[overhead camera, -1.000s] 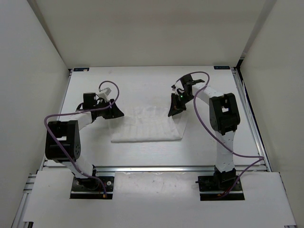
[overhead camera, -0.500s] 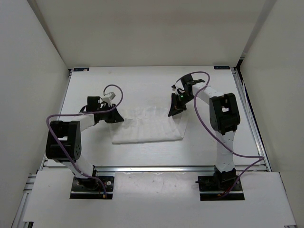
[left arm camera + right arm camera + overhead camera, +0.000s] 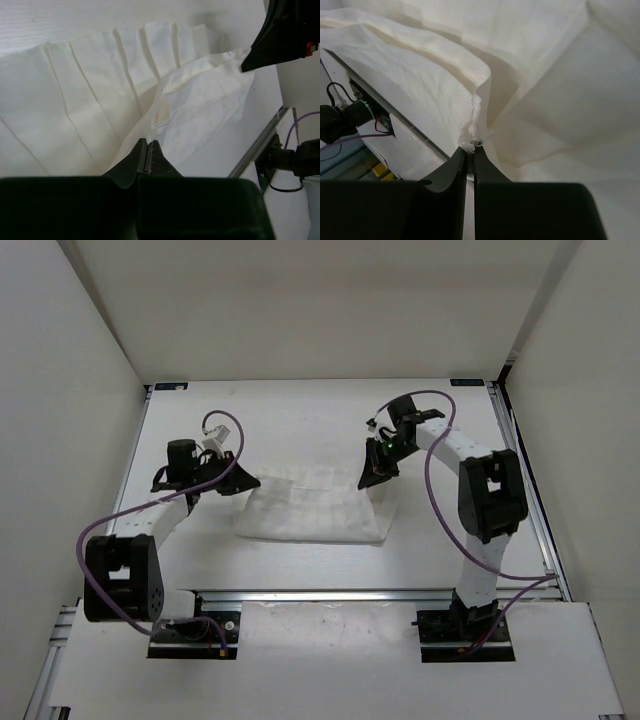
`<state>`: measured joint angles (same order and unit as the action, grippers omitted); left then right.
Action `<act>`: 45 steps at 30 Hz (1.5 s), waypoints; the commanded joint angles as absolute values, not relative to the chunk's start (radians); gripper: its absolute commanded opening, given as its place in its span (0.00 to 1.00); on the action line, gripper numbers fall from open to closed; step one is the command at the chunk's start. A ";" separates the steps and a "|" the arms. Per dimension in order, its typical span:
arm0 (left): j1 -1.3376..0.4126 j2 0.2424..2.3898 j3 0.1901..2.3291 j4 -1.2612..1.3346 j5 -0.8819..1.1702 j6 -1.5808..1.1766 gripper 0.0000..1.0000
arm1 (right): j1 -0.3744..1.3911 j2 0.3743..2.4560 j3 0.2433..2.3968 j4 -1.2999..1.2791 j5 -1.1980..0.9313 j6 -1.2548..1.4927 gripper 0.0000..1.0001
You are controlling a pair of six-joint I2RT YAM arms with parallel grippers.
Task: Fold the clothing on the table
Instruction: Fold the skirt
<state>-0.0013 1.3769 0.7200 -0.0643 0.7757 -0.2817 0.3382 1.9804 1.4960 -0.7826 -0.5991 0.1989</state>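
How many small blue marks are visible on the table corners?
2. The left blue mark is at the far left corner of the table, the right blue mark at the far right corner. Near corners are hidden, so more may exist.

The clothing (image 3: 315, 508) is shown in white, lined with lengthwise pleats. The surface (image 3: 300, 415) is seen plain white, its far corner marks (image 3: 170, 386) blue. Black is worn by the left gripper (image 3: 243, 483) and right gripper (image 3: 370, 478); cables (image 3: 428, 393) are coloured purple.
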 commanded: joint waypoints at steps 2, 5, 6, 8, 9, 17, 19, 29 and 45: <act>-0.002 1.286 0.648 -0.078 0.842 -0.362 0.00 | 0.360 1.793 1.390 -0.772 -0.604 0.238 0.00; -0.012 1.264 0.623 -0.080 0.836 -0.371 0.00 | 0.356 1.698 1.342 -0.761 -0.589 0.258 0.00; -0.012 1.262 0.620 -0.086 0.830 -0.364 0.00 | 0.354 1.686 1.329 -0.765 -0.588 0.262 0.00; -0.014 1.261 0.623 -0.098 0.822 -0.359 0.00 | 0.354 1.654 1.310 -0.775 -0.586 0.273 0.00; -0.008 1.253 0.618 -0.101 0.816 -0.357 0.00 | 0.350 1.649 1.313 -0.778 -0.577 0.273 0.00; 0.027 1.249 0.664 -0.108 0.830 -0.423 0.00 | 0.325 1.594 1.296 -0.779 -0.560 0.275 0.00; 0.054 1.258 0.675 -0.065 0.856 -0.460 0.00 | 0.316 1.595 1.314 -0.787 -0.566 0.270 0.00; 0.107 1.272 0.661 0.222 0.999 -0.747 0.00 | 0.293 1.605 1.411 -0.838 -0.535 0.245 0.00; 0.135 1.220 0.500 0.778 1.086 -1.183 0.00 | 0.311 1.520 1.441 -0.890 -0.532 0.230 0.00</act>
<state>0.1337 1.2858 0.5175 0.6682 1.0523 -1.1149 0.2970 1.6043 1.4414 -0.8646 -0.5323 0.2436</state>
